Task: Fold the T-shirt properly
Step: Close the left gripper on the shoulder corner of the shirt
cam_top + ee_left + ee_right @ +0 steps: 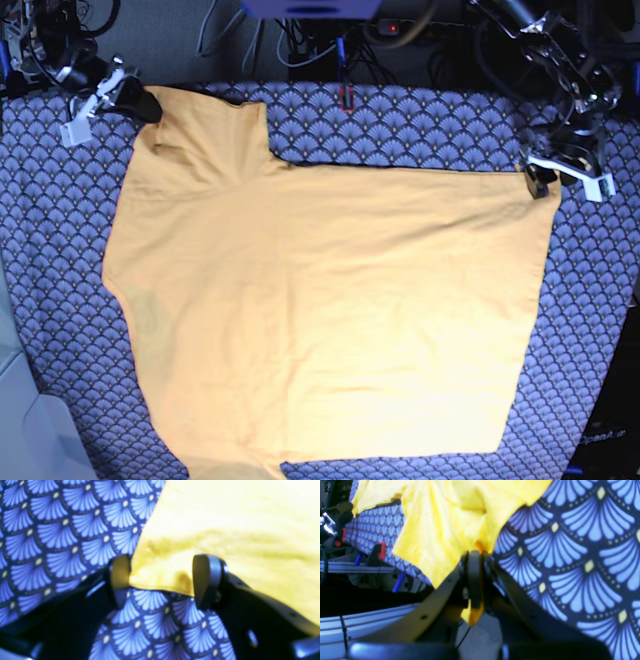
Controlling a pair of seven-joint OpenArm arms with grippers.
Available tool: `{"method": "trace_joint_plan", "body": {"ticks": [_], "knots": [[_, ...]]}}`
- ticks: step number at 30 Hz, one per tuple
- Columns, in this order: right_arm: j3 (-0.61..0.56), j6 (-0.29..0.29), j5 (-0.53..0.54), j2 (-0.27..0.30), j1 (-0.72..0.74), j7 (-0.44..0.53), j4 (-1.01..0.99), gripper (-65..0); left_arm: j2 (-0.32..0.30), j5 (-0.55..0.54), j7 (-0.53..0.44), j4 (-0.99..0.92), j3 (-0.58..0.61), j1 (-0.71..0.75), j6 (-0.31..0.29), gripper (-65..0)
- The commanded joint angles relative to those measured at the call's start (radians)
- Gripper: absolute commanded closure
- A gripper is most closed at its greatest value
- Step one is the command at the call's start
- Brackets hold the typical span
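Note:
The yellow-orange T-shirt lies spread flat on the table, its sleeve pointing to the far left. My right gripper is at that sleeve's far corner. In the right wrist view the right gripper is shut on a pinch of T-shirt, and the cloth rises in folds from it. My left gripper sits at the far right corner of the shirt. In the left wrist view the left gripper is open, and the T-shirt corner lies between its two fingers.
A blue-grey scallop-patterned table cover lies under the shirt. The table's far edge carries a red clamp, with cables behind it. More clamps and a metal rail show beyond the edge in the right wrist view.

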Motion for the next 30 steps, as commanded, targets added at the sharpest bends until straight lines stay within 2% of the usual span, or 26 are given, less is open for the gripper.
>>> {"method": "trace_joint_plan", "body": {"ticks": [1,10,15,19,30], "knots": [[0.005,-0.065,-0.079,0.016,-0.009,-0.046,-0.01,0.0,-0.012,-0.013,-0.024,0.016,-0.003,-0.009,-0.005,-38.6],[0.012,-0.065,-0.205,-0.01,0.009,-0.048,-0.01,0.0,-0.011,-0.011,-0.024,0.016,-0.004,-0.007,-0.004,-38.5],[0.012,-0.065,-0.206,-0.012,0.009,-0.048,-0.01,0.0,-0.011,-0.011,-0.024,0.016,-0.004,-0.009,0.0,-38.5],[0.012,-0.065,-0.206,-0.012,0.011,-0.048,-0.01,0.0,-0.011,-0.013,-0.024,0.016,-0.03,-0.009,0.059,-38.5],[0.011,-0.065,-0.206,-0.012,0.011,-0.048,-0.01,0.0,-0.011,-0.011,-0.024,-0.042,-0.03,-0.02,0.062,-38.5]]}}
